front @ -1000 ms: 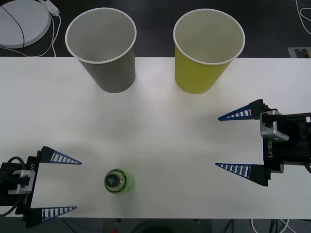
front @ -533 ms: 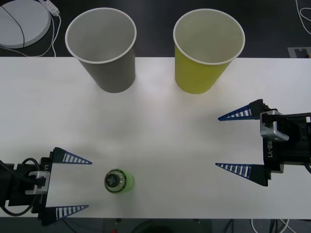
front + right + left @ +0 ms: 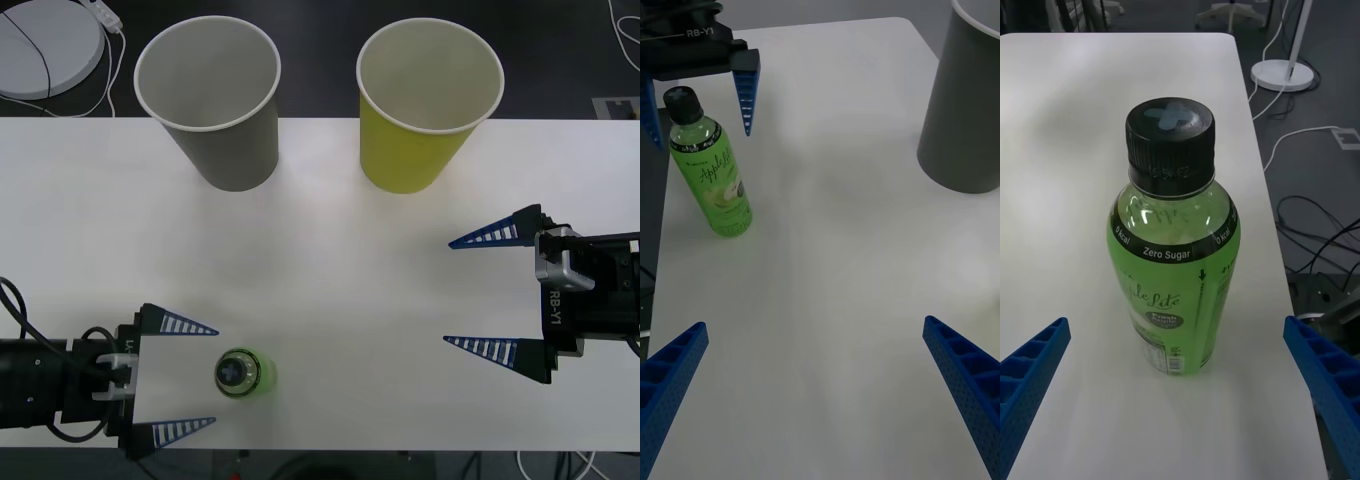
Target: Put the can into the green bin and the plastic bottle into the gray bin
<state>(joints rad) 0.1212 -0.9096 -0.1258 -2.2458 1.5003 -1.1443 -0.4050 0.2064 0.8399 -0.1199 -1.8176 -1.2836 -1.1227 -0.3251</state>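
Observation:
The plastic bottle [image 3: 243,373] [image 3: 1177,266] [image 3: 709,172], bright green with a dark cap, stands upright near the table's front edge, left of centre. My left gripper [image 3: 198,377] [image 3: 696,94] is open just to its left, fingertips level with the bottle's sides and not touching it. At the table's right, my right gripper [image 3: 463,293] hangs open, holding nothing. The gray bin [image 3: 215,110] [image 3: 964,105] stands at the back left and the green bin [image 3: 420,110] at the back right. The can is out of view.
The white table [image 3: 330,270] is bare between the bins and the bottle. A round white base with cables [image 3: 45,45] lies on the floor beyond the back left corner. More cables and a stand base [image 3: 1281,73] show past the table edge.
My left gripper has advanced to the right toward the bottle, its open fingers now reaching the bottle's sides. The right arm, bottle and bins have not moved.

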